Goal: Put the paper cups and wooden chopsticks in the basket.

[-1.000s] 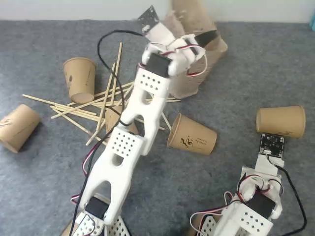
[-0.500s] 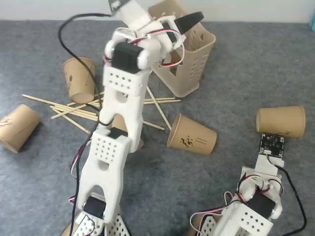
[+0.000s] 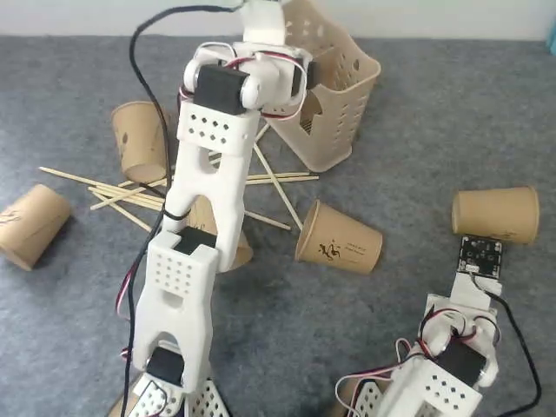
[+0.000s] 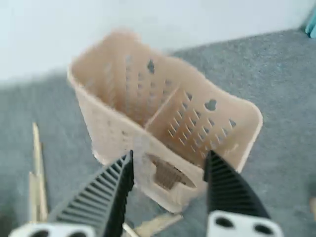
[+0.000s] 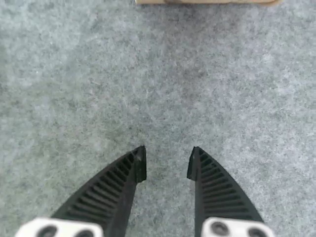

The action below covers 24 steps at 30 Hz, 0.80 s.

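The beige slotted basket (image 3: 340, 97) stands at the back of the grey carpet, and the left wrist view shows it empty (image 4: 163, 106). My left gripper (image 4: 169, 157) is open with nothing between its fingers, held just in front of the basket's near wall. In the high view it sits by the basket's rim (image 3: 301, 76). Several paper cups lie around: all on their sides (image 3: 30, 224), (image 3: 339, 239), (image 3: 495, 213). Wooden chopsticks (image 3: 130, 195) are scattered left of the basket. My right gripper (image 5: 167, 150) is open over bare carpet, short of a cup's edge (image 5: 207, 1).
Another cup (image 3: 228, 243) lies partly hidden behind the left arm (image 3: 204, 217). The right arm (image 3: 456, 356) sits at the front right. A loose chopstick (image 3: 276, 184) lies slanted beside the basket's base.
My left arm has risen and swung left, drawing its gripper back from over the basket to its near rim. The right arm has not moved.
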Motion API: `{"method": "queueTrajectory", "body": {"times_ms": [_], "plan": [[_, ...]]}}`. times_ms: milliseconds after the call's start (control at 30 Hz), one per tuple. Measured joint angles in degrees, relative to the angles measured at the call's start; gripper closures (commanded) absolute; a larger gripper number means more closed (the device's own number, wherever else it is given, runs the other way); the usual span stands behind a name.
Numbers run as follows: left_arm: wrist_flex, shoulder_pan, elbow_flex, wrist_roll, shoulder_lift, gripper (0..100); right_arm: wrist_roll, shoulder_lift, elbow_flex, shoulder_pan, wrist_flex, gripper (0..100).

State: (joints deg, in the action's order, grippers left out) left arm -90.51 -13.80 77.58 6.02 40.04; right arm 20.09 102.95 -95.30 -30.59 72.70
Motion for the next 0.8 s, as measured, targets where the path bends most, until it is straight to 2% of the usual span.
{"method": "queueTrajectory", "body": {"times_ms": [233,500,667,800], "plan": [[3.43,0.0,0.0,-12.22,0.0,71,0.0,0.0,0.0,0.0,0.0,84.3],[3.78,0.0,-0.09,-12.57,2.55,72,0.0,0.0,0.0,0.0,0.0,84.3],[8.09,-0.79,-0.09,-10.2,2.55,79,0.0,0.0,0.0,0.0,0.0,84.3],[10.46,-0.7,-0.09,-10.02,2.55,78,0.0,0.0,0.0,0.0,0.0,84.3]]}}
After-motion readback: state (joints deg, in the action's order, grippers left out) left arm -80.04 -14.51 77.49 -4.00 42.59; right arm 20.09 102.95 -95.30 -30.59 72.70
